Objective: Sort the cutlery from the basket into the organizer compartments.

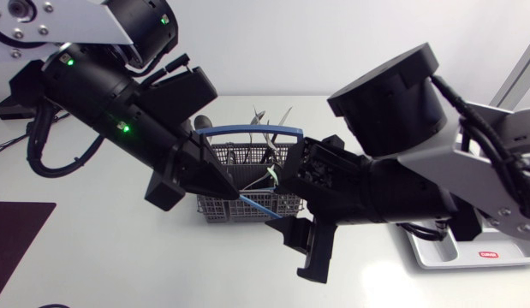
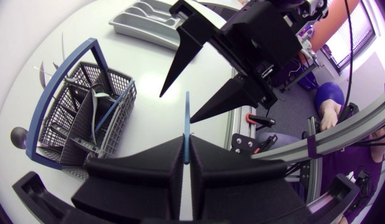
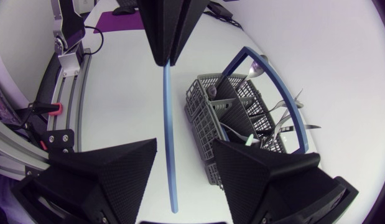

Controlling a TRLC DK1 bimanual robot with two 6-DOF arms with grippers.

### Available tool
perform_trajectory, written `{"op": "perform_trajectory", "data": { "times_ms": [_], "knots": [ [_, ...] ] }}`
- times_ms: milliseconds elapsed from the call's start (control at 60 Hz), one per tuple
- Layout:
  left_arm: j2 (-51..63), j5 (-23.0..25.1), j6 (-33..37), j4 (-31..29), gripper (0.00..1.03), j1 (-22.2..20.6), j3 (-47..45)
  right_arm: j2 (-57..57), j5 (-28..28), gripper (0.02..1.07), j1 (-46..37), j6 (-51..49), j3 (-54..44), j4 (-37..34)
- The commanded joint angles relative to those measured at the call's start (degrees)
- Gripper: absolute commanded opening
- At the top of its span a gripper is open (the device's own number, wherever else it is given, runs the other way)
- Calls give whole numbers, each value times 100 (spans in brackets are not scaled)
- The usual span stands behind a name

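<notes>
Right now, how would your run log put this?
left gripper: shut on blue-handled utensil | right gripper: open around it, not touching | basket: holds more cutlery | phase: handover beside basket

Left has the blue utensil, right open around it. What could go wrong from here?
1. Drop: the left gripper is shut on just one end of the blue utensil, while the right gripper stands open around it, neither finger touching. If the left releases first, it probably falls.
2. Twist: the utensil lies nearer one right finger, so closing may tilt it.
3. The basket sits close beside the right gripper; a sideways move could knock it.
</notes>
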Motion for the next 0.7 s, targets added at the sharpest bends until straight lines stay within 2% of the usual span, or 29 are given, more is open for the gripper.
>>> {"op": "perform_trajectory", "data": {
  "times_ms": [0,200,283,367,467,550,600,683],
  "knots": [
    [123,69,-81,-73,4,-76,188,-43,-26,51,-29,-96,-156,59],
    [149,61,-107,-73,4,-111,197,-61,-26,31,-38,-70,-200,111],
    [149,61,-107,-73,4,-93,206,-104,-26,28,-38,-70,-217,85],
    [149,61,-125,-73,4,-76,215,-122,-61,17,-38,-70,-217,68],
    [158,61,-169,-46,4,-58,267,-140,-176,13,-29,-35,-182,-29],
    [167,69,-283,-11,21,30,382,-175,-185,12,-3,-8,-165,-108],
    [167,69,-318,-2,27,47,443,-210,-185,12,14,27,-165,-152],
    [158,69,-494,77,51,135,628,-315,-185,12,14,80,-165,-240]
  ]
}}
